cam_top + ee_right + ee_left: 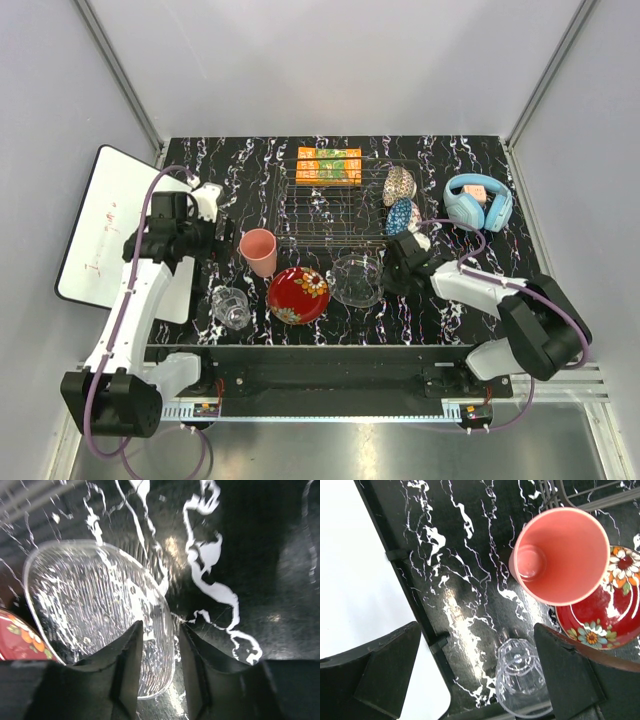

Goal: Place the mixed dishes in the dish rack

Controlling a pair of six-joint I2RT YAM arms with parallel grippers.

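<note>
Dishes: clear bowl (356, 279), red bowl (297, 295), pink cup (259, 251) and glass cup (230, 306) on the table (230, 160); beige bowl (398, 184) and blue bowl (403, 215) in the rack (330, 225).
Right hand (160, 626): straddles the clear bowl's rim (pinching or not, I cannot tell).
Left hand (477, 630): spread wide, empty.

a table (230, 165) with a glossy black top veined in white fills the middle. behind the table stands a plain pale grey back wall (330, 60), and matching side walls (50, 100) close in at the table's left and right. silvery metal posts (120, 70) rise from the table's far corners. a white board (100, 220) with faint writing lies over the table's left edge. a slotted metal rail (330, 408) lines its near edge, with a dull grey surface (350, 455) nearer still. light leaves a soft glare (455, 610) on the tabletop.
</note>
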